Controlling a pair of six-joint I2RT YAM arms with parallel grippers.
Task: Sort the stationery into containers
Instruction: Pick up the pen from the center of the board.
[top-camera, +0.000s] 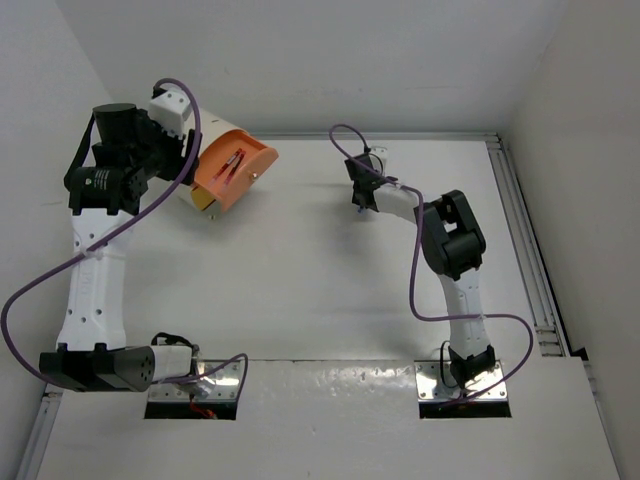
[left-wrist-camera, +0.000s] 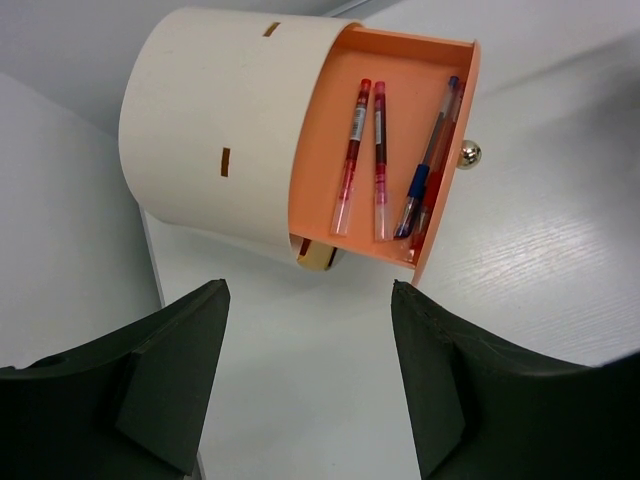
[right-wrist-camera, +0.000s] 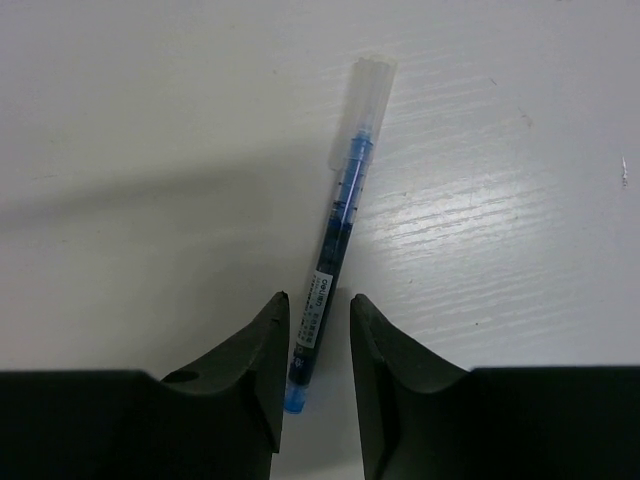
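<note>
The cream-white drawer box stands at the back left, its orange drawer pulled out to the right. In the left wrist view the drawer (left-wrist-camera: 220, 130) holds two red pens (left-wrist-camera: 355, 150) and a blue pen (left-wrist-camera: 432, 150) with another red one beside it. My left gripper (left-wrist-camera: 308, 290) is open and empty, hovering just short of the open drawer (top-camera: 178, 135). My right gripper (top-camera: 362, 205) is low over the table at the back middle. Its jaws (right-wrist-camera: 319, 300) stand narrowly open astride the tail of a blue pen (right-wrist-camera: 335, 235) lying on the table. The small blue-and-white tub is out of view.
A brass knob (left-wrist-camera: 468, 154) sticks out of the orange drawer's front. A metal rail (top-camera: 520, 230) runs along the table's right side. White walls close in the back and both sides. Purple cables loop off both arms.
</note>
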